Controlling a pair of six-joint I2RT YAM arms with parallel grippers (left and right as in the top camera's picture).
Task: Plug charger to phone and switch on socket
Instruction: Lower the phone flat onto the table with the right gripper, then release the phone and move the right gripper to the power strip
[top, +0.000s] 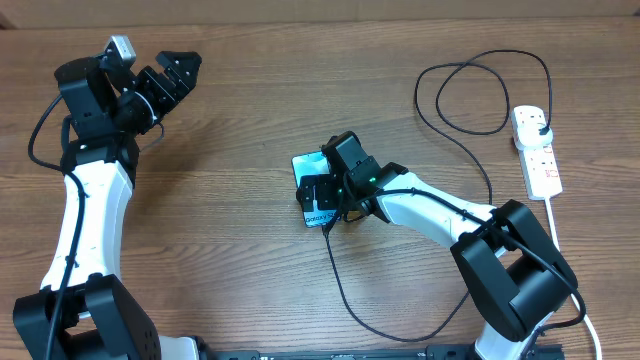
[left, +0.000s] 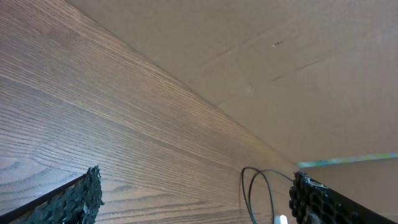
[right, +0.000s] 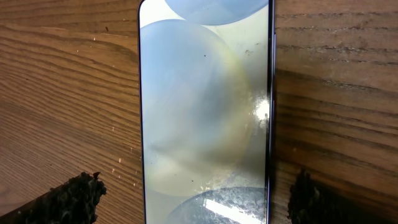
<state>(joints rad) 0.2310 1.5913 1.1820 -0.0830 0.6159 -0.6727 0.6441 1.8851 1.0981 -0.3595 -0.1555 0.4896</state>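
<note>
While the right gripper (right: 193, 200) hung over the phone (top: 307, 166) near the middle of the table (top: 250, 130), its jaws stood spread wide to either side of the screen and held nothing. The left gripper (top: 178, 72), well apart at the far left, was equally wide and empty. The charger (top: 340, 290) looped from the phone's near end round to the socket (top: 537, 150) at the right edge.
</note>
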